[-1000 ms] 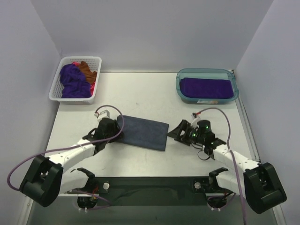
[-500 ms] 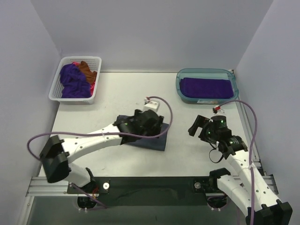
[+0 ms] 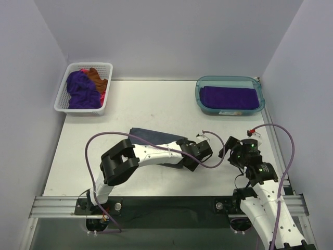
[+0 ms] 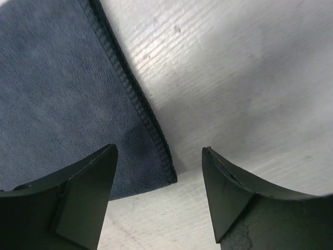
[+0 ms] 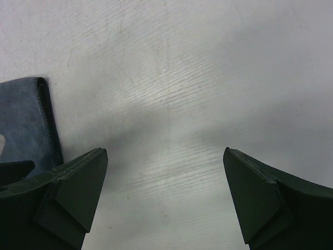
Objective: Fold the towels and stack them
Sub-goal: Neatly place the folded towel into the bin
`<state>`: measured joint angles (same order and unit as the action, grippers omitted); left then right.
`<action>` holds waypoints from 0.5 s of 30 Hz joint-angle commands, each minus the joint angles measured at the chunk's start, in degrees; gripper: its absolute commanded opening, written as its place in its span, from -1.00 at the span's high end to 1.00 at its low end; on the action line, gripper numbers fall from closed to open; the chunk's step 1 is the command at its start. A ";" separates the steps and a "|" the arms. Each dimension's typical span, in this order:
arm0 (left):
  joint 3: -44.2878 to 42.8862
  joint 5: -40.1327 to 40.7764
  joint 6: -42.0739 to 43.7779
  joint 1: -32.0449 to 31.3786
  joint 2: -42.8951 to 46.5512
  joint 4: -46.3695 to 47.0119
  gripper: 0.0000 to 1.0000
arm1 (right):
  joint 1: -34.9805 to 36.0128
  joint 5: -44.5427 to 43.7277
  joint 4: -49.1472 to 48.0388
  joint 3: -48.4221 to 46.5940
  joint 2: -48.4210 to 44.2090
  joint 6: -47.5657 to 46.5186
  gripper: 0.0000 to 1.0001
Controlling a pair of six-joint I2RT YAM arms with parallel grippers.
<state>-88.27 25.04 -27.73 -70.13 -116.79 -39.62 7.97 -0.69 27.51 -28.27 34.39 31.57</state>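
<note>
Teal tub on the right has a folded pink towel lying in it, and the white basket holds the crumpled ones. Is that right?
Not quite. The folded towel in the teal tub is deep purple, not pink, as the top external view shows. The rest holds: the tub is on the right, and the white basket holds the crumpled towels.
</note>
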 commanded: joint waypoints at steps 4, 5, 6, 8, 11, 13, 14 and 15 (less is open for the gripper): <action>-3.40 -0.60 1.10 0.43 -3.26 -4.85 -0.48 | -0.41 -0.28 0.79 1.11 -0.91 0.42 -1.00; -3.40 -0.52 0.57 0.52 -3.61 -5.20 -0.47 | -0.41 -0.19 0.79 1.03 -0.82 0.33 -1.00; -3.05 -0.52 0.39 0.61 -3.88 -5.47 -0.46 | -0.41 -0.02 0.71 1.11 -0.82 0.33 -1.00; -2.44 -0.87 -0.31 0.78 -4.67 -5.30 -0.35 | -0.41 0.34 0.53 1.20 -0.82 0.42 -1.00; -0.77 -2.09 -1.27 1.40 -5.72 -5.12 -0.08 | -0.50 2.44 -0.08 1.46 -1.25 0.24 -0.99; 1.16 -3.41 -1.54 1.92 -5.90 -4.42 0.20 | -0.41 4.02 -0.87 1.73 -2.13 0.59 -0.98; 1.78 -3.68 -1.72 2.01 -5.90 -4.16 0.29 | -0.50 4.64 -1.31 2.25 -2.40 0.51 -0.98; 2.57 -3.85 -1.89 2.19 -5.90 -3.28 0.44 | -0.41 5.34 -1.84 2.52 -2.92 0.68 -0.98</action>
<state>-88.73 23.77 -28.62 -68.93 -120.20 -42.24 7.79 1.48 27.33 -26.41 32.69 31.64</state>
